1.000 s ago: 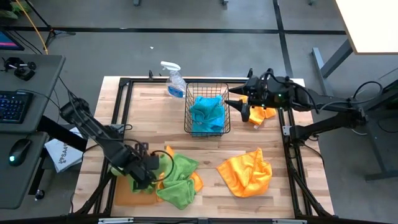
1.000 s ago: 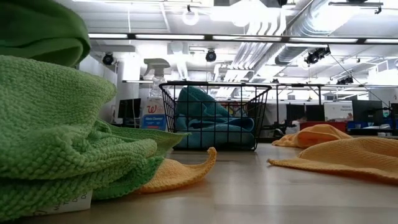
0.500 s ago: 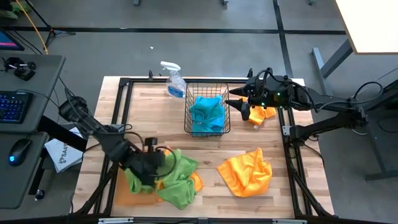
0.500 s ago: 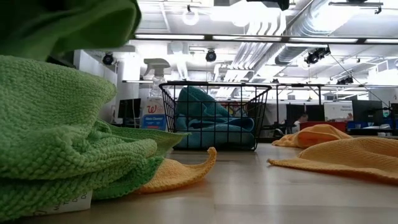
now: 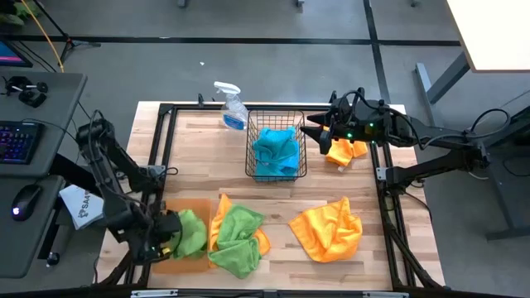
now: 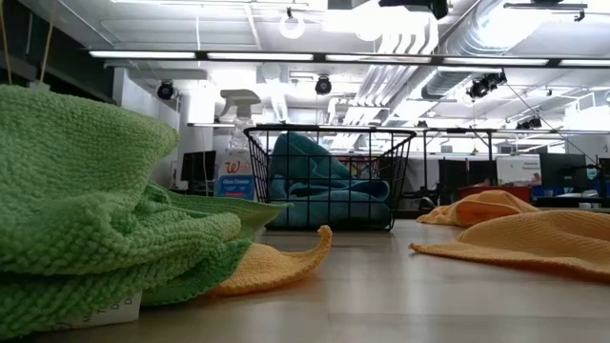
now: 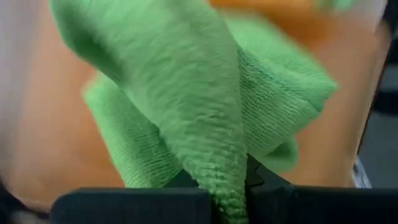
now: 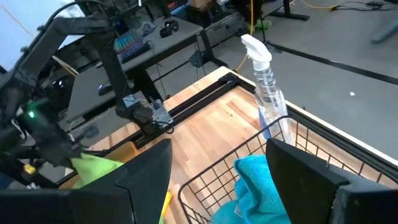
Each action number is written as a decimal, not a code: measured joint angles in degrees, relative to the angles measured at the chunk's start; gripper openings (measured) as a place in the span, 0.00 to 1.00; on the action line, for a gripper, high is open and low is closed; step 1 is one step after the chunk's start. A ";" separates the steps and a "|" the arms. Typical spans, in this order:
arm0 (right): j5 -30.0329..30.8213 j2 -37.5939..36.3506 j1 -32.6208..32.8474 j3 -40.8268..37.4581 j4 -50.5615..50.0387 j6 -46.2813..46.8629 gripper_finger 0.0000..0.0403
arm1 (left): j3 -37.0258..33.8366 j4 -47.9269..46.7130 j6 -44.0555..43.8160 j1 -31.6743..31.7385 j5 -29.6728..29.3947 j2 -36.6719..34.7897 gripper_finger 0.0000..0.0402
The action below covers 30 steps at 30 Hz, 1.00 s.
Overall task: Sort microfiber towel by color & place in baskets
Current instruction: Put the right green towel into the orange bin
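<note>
My left gripper (image 5: pixel 168 234) is shut on a green towel (image 5: pixel 191 232) above the flat orange tray (image 5: pixel 178 263) at the table's near left corner. A second green towel (image 5: pixel 240 242) lies crumpled on an orange towel (image 5: pixel 219 222) beside the tray. Another orange towel (image 5: pixel 328 228) is spread out at near right. The black wire basket (image 5: pixel 276 132) holds teal towels (image 5: pixel 275 151). My right gripper (image 5: pixel 318 136) is open and hovers just right of the basket, beside a small orange towel (image 5: pixel 344 151). My left gripper pinches a bunched fold of the green towel (image 7: pixel 225 177) between its two fingers. The cloth spreads away from the fingers over the orange tray (image 7: pixel 50 143); whether it rests on the tray I cannot tell.
A clear spray bottle (image 5: pixel 232 106) stands at the far edge, left of the basket. A black metal frame (image 5: pixel 157 157) runs around the wooden table top. Bare wood lies between the basket and the towels at the near side.
My left gripper has moved sideways from the green and orange pile with one green towel and carried it toward the table's left edge, over the orange tray. That towel has come off the pile; the second green towel and the orange towel under it have stayed.
</note>
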 joint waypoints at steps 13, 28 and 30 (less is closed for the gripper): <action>1.43 0.02 0.00 0.01 -0.02 -1.98 0.64 | -13.90 21.63 2.41 7.30 10.83 0.92 0.00; 1.15 0.02 0.00 0.00 -0.04 -4.68 0.64 | -11.29 22.52 18.14 21.97 26.12 0.42 0.43; 1.13 0.02 0.00 0.01 -0.04 -4.77 0.64 | -9.35 19.93 19.37 22.91 28.86 0.22 0.50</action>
